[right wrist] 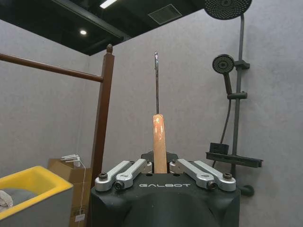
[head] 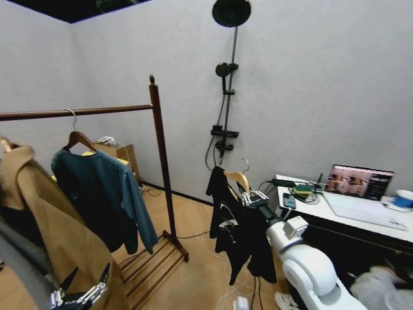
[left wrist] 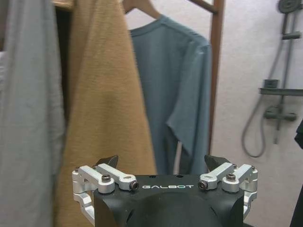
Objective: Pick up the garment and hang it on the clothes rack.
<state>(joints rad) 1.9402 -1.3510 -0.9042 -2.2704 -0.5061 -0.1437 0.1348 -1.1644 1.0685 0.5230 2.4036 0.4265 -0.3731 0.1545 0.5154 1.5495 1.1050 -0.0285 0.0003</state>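
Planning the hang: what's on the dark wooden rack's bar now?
On the dark wooden rack: a teal long-sleeved shirt on a hanger, beside a tan coat. The bar's left end is out of frame.

A light wooden floor [head: 193, 258] is seen, with the rack [head: 158, 155] stood on it, its slatted low shelf [head: 151, 261] just above the boards. Cables are spread over the floor near the wall. To the right, a white surface [head: 361, 216] carries a laptop [head: 358, 184], a phone [head: 288, 200] and a cup [head: 404, 198].
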